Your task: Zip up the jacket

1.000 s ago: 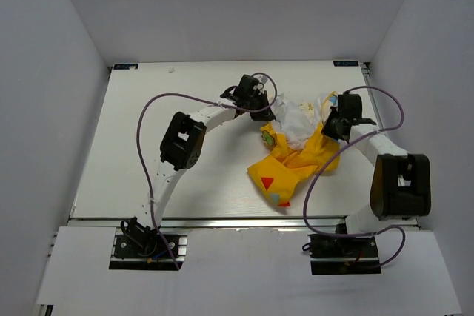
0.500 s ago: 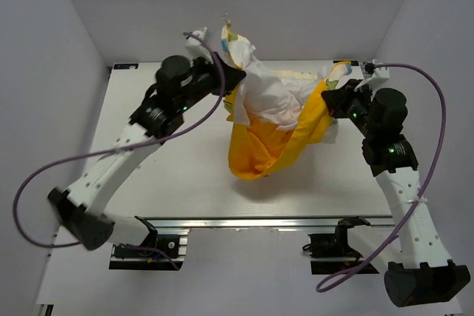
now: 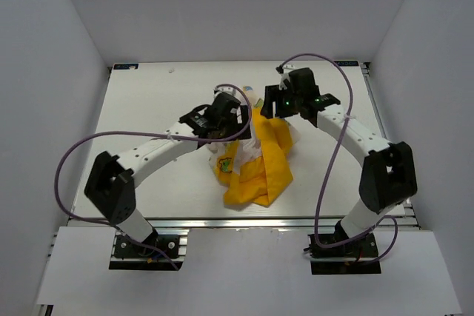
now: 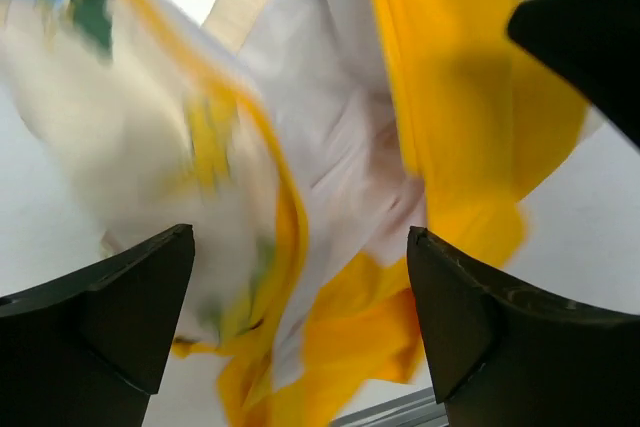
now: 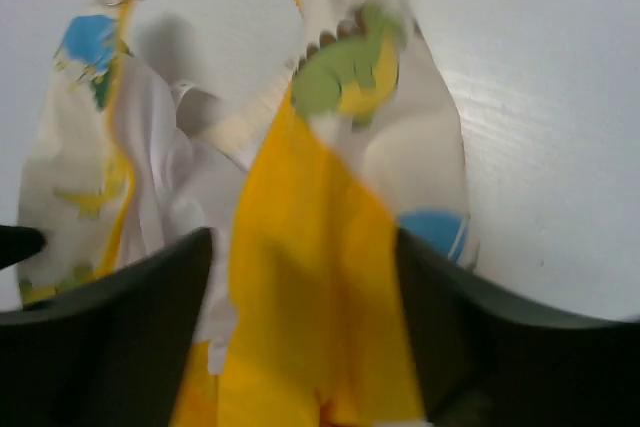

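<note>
The left gripper (image 3: 237, 128) reaches in from the left of the top external view and ends at the upper left edge of the jacket (image 3: 259, 168). The right gripper (image 3: 269, 108) comes in from the right and meets the garment's top edge. The two sit close together over the same end of the cloth. The jacket lies crumpled near the middle of the white table (image 3: 148, 109), mostly showing its yellow-orange lining, with cream printed fabric bunched at the upper left beside the left gripper. From this height I cannot tell how either pair of fingers stands. In the left wrist view the left gripper (image 4: 300, 237) has its dark fingers (image 4: 110, 307) spread wide. The jacket (image 4: 450, 97) fills the space beyond them in yellow and cream folds. The picture is smeared, so the cloth may brush a finger, but nothing looks pinched. A black shape (image 4: 590, 37) juts in at the upper right corner. In the right wrist view the right gripper (image 5: 300, 237) is likewise spread wide and has hold of nothing. The jacket (image 5: 300, 347) runs up between its fingers (image 5: 470, 347) across the table (image 5: 540, 97). A green dinosaur print (image 5: 350, 72) and a blue patch (image 5: 435, 232) show on the cream outer side, and another cream panel with a blue print lies at the left.
</note>
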Motion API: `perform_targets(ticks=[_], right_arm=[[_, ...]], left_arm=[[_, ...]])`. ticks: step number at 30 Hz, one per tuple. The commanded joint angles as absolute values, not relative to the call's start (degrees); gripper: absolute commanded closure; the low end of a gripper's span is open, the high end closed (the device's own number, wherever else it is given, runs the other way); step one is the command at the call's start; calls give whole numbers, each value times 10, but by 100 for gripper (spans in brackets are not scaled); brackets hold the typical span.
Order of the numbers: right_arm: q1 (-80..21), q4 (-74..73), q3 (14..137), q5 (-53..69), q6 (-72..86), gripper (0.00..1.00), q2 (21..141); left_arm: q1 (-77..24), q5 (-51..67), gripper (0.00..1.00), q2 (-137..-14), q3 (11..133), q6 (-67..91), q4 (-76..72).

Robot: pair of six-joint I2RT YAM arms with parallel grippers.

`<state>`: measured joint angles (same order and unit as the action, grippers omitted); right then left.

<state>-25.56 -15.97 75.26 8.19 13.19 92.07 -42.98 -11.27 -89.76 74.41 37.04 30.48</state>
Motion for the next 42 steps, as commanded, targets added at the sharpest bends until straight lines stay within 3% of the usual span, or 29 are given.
perform_targets(ticks=[1, 5, 10, 16, 27, 33, 34, 36, 37, 39, 40, 42], right_arm=[[-254, -197, 767, 48, 115, 13, 907], [-254, -209, 716, 7, 119, 11, 825], [-263, -245, 608, -41, 173, 11, 686], [-354, -300, 498, -51, 215, 10, 615], [-463, -249, 415, -63, 276, 11, 725], [-463, -211, 400, -94, 286, 21, 765], [-462, -213, 403, -100, 292, 26, 774], [-460, -217, 404, -119, 299, 38, 785], [-448, -233, 413, -130, 316, 71, 797], [-432, -249, 423, -146, 332, 92, 806], [-412, -257, 428, -172, 343, 100, 809], [-390, -284, 450, -200, 342, 100, 803]], left_arm=[[-432, -156, 2, -884, 799, 381, 403], [-432, -176, 2, -853, 802, 350, 390], [-418, -298, 2, -861, 864, 303, 412], [-345, -204, 2, -963, 931, 251, 372], [-337, -86, 2, -1289, 1204, 186, 343], [-337, -83, 4, -1397, 1273, 213, 331], [-337, -87, 9, -1399, 1267, 216, 324], [-336, -101, 53, -1399, 1253, 229, 311], [-335, -127, 82, -1396, 1243, 244, 318], [-334, -158, 100, -1382, 1222, 259, 326], [-332, -193, 100, -1354, 1183, 267, 332], [-330, -233, 100, -1310, 1121, 293, 329]])
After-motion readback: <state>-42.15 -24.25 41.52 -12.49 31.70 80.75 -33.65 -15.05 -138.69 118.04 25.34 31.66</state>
